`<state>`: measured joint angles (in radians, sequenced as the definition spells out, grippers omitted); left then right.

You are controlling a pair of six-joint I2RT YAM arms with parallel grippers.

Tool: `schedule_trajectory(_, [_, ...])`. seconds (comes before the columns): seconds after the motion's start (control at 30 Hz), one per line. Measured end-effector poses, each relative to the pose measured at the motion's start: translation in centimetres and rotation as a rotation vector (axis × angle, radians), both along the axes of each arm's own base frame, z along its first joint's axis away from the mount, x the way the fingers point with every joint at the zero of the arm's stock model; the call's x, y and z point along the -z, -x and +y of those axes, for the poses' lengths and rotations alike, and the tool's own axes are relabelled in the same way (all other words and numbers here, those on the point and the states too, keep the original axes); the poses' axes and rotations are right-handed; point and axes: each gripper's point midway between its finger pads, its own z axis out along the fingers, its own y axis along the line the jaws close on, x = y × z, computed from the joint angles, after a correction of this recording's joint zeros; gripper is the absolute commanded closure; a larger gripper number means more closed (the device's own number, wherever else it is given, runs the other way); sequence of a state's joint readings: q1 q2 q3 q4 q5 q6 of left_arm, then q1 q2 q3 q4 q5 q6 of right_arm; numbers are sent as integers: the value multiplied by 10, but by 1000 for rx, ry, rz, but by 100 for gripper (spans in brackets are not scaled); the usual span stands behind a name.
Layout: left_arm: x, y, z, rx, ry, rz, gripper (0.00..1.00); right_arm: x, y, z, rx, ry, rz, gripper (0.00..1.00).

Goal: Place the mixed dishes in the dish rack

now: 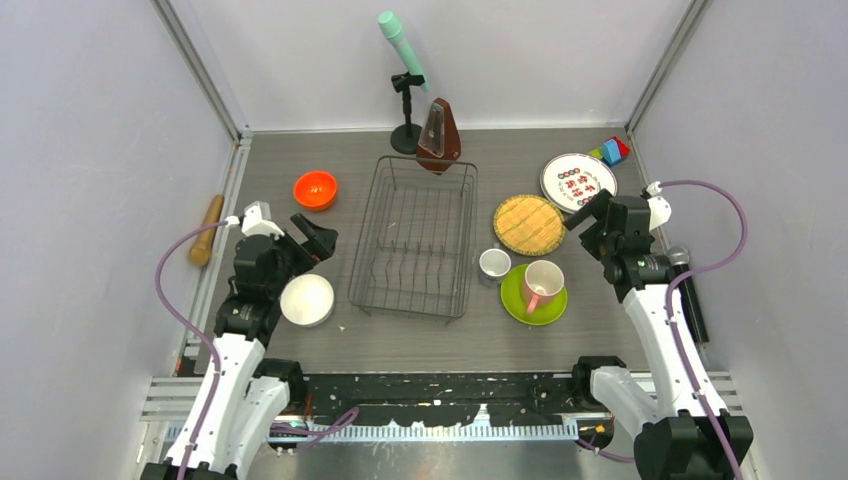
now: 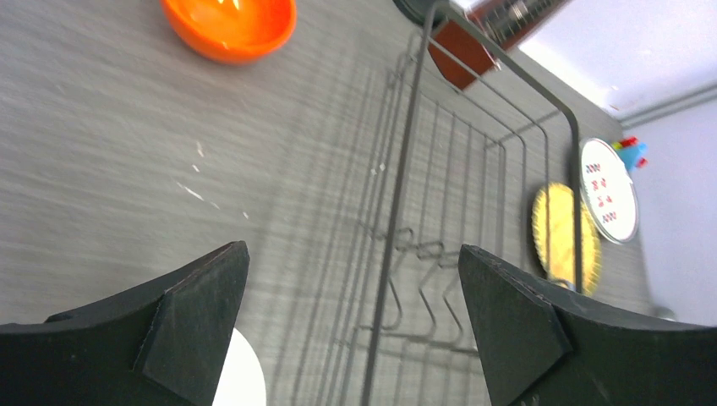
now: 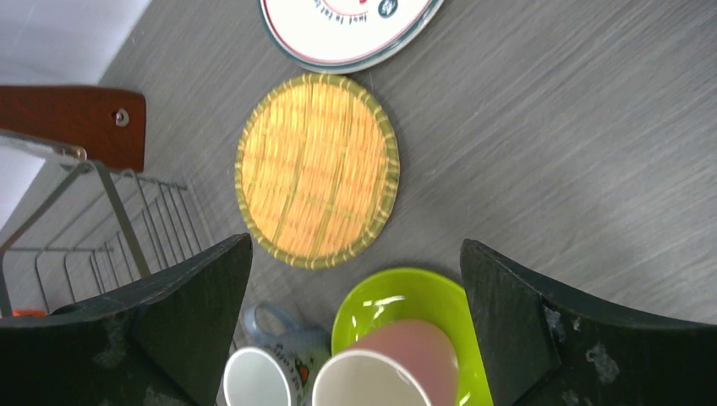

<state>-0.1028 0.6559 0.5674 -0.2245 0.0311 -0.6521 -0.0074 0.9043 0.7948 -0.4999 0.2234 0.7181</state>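
Observation:
The dark wire dish rack (image 1: 415,240) stands empty mid-table. To its left are an orange bowl (image 1: 315,190) and a white bowl (image 1: 307,299). My left gripper (image 1: 312,240) hovers open between them, just above the white bowl (image 2: 241,381), facing the rack's rim (image 2: 406,186). Right of the rack lie a tan woven plate (image 1: 528,224), a white marked plate (image 1: 578,181), a small white cup (image 1: 494,264) and a pink mug (image 1: 543,283) on a lime-green plate (image 1: 520,300). My right gripper (image 1: 590,215) is open and empty above the mug (image 3: 397,364) and the woven plate (image 3: 317,169).
A brown metronome (image 1: 438,137) and a teal microphone on a stand (image 1: 403,45) sit behind the rack. Coloured toy blocks (image 1: 610,150) are at the back right. A wooden rolling pin (image 1: 207,230) lies along the left wall.

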Motion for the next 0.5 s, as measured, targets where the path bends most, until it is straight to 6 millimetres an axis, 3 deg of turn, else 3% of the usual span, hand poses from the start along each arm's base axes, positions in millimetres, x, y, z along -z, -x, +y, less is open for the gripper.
schedule_trajectory(0.27, [5,17,-12,53,61,66,1,15,21,12,-25,-69,161,3])
schedule_trajectory(0.5, [2,3,-4,17,-3,160,2,26,34,21,-43,-113,231,5])
